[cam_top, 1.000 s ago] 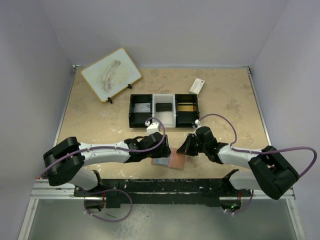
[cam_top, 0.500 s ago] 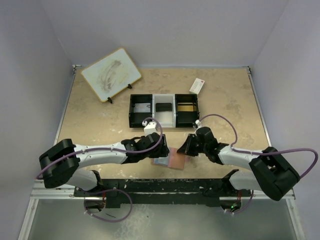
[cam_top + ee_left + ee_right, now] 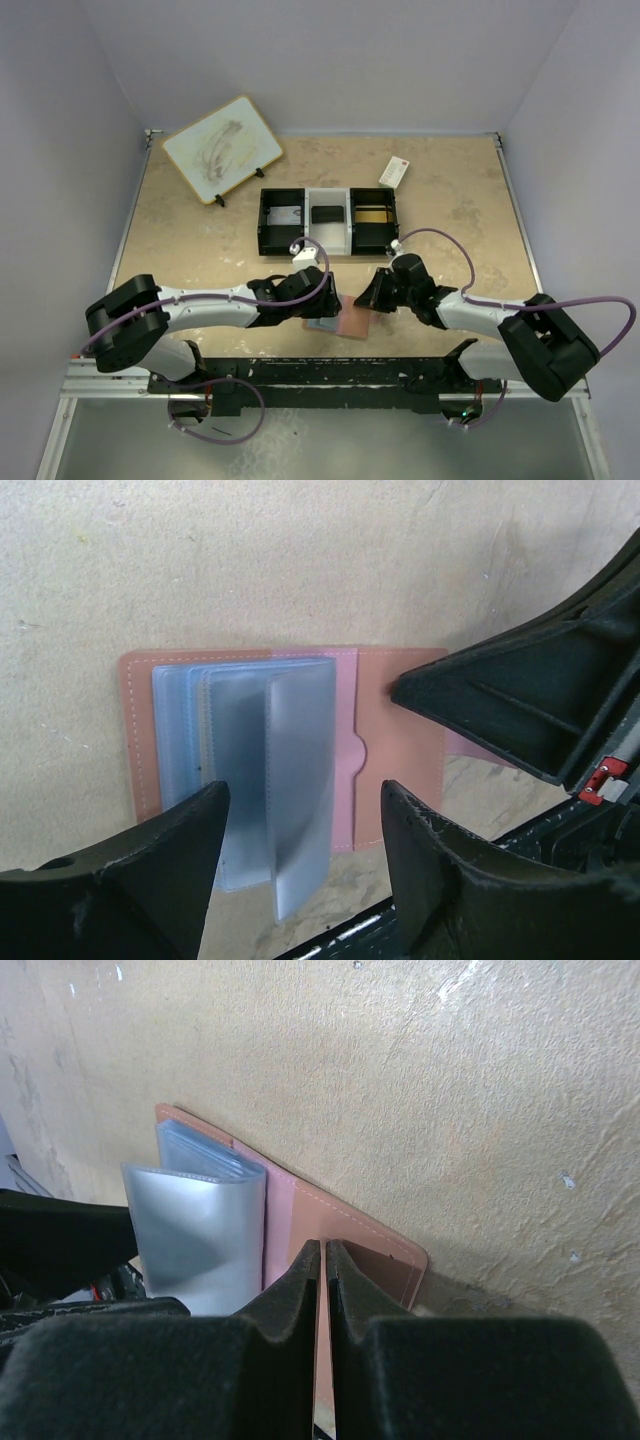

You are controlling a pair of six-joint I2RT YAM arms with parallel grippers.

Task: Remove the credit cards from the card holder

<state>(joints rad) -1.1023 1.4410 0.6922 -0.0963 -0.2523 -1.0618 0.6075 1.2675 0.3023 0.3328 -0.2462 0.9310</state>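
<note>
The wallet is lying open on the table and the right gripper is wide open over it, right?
Not quite. The card holder does lie open on the table, but the right gripper is not wide open. It is shut, pinching the holder's pink flap between its fingers. The right wrist view shows it.

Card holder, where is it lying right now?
In the top view, the card holder lies open by the table's near edge, centred between the left claw and right claw, just in front of the three-compartment tray.
</note>
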